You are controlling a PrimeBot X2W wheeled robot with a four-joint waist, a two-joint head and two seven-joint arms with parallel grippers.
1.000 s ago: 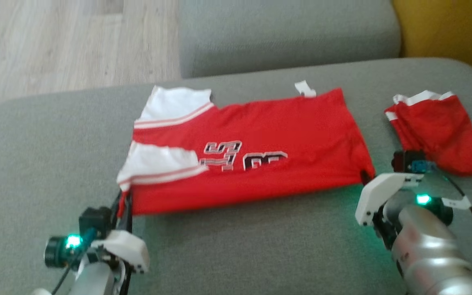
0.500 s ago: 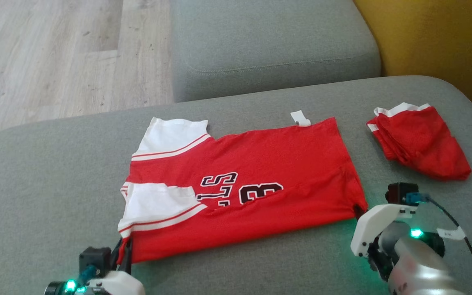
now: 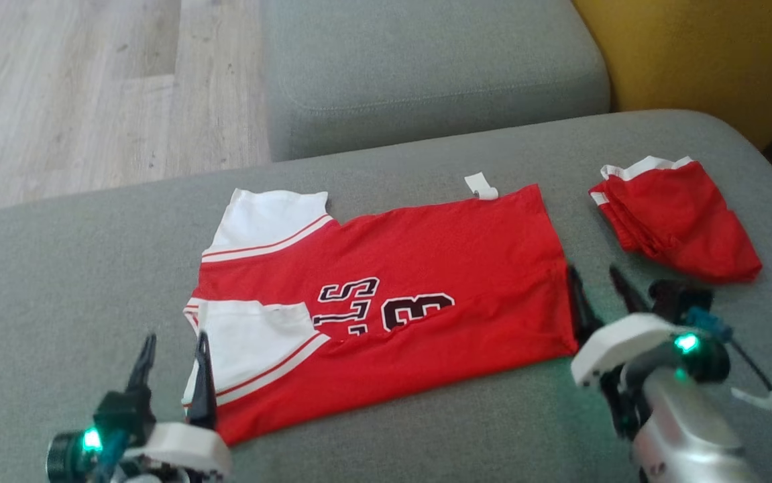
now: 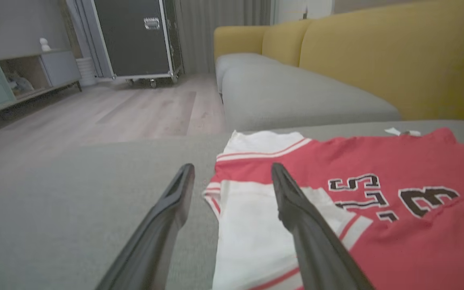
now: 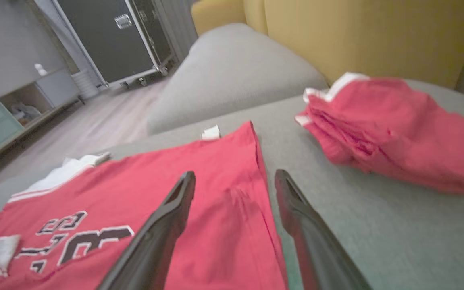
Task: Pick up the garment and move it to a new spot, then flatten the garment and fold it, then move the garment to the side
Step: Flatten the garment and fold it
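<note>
Jersey (image 3: 386, 302) lies flat mid-sofa (image 3: 57, 282); soft, light, probably slippery knit; left tool (image 3: 175, 337) spread at sleeve end, right tool (image 3: 592, 270) spread at hem; pinch near-edge corners

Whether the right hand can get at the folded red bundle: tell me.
Probably yes: the right hand, open, is near the folded red bundle on the grey cushion, nothing lying between them.

Red garment (image 3: 386, 302): jersey, white sleeves with red stripes, black-and-white lettering. Folded lengthwise, lies flat, light creases. Sleeve-end edge runs between the fingers of the left gripper (image 3: 176, 337); hem edge runs between the fingers of the right gripper (image 3: 592, 270). White tag on far edge.
</note>
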